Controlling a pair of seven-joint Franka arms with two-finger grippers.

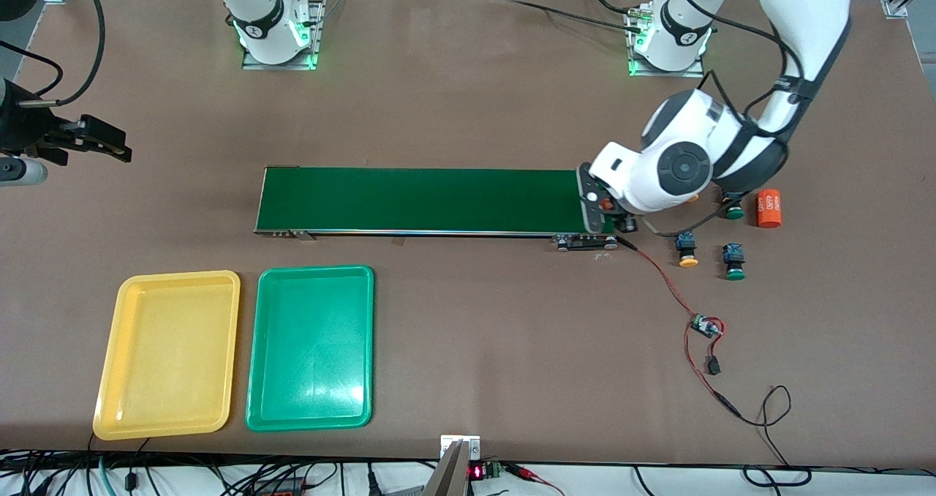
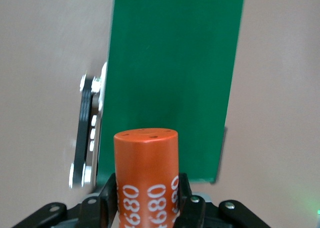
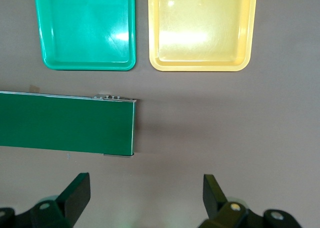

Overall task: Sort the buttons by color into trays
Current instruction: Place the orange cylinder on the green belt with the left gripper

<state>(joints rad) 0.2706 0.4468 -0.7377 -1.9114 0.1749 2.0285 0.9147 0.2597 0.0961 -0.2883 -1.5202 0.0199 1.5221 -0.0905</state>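
I see both trays bare: yellow tray (image 1: 168, 355) beside green tray (image 1: 311, 347), nearer the camera than the belt (image 1: 424, 200). Left gripper (image 2: 147, 198) clamps an orange cylinder (image 2: 146, 175) over the belt's end; right gripper (image 3: 145, 198) waits, fingers wide.

Robotics lab: two arms bolted to brown table (image 1: 468, 350), mini conveyor belt (image 1: 424, 200), loose wiring (image 1: 702, 350).

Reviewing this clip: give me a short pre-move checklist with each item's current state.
1. Left gripper has a firm hold: ok, shut on an orange cylinder over the conveyor belt.
2. Held item is a button: not ok.
3. Right gripper ready: ok, open, waiting above the table near the belt's end.
4. Yellow tray and green tray free: ok.
5. Buttons reachable: ok, yellow button and green button lie on the table.
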